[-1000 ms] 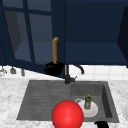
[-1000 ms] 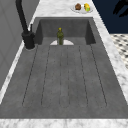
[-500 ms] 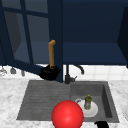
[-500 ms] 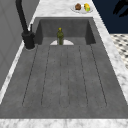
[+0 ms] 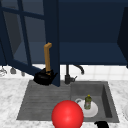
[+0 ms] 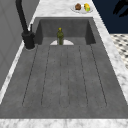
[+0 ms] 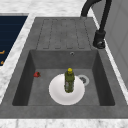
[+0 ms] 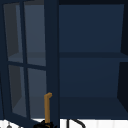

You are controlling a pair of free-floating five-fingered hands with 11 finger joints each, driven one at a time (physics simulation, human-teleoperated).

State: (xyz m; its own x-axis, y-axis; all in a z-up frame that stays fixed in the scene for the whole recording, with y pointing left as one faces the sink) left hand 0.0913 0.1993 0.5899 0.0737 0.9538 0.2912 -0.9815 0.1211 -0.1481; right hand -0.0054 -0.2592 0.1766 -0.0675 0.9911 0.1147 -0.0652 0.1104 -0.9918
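Two hands are showing in the front view: the right hand (image 5: 101, 124) is hovering at the sink's (image 5: 108, 100) near rim, fingers impossible to tell, while farther back the left hand (image 5: 45, 77) is curling round the cabinet door's (image 5: 51, 37) brown handle (image 5: 47, 57).
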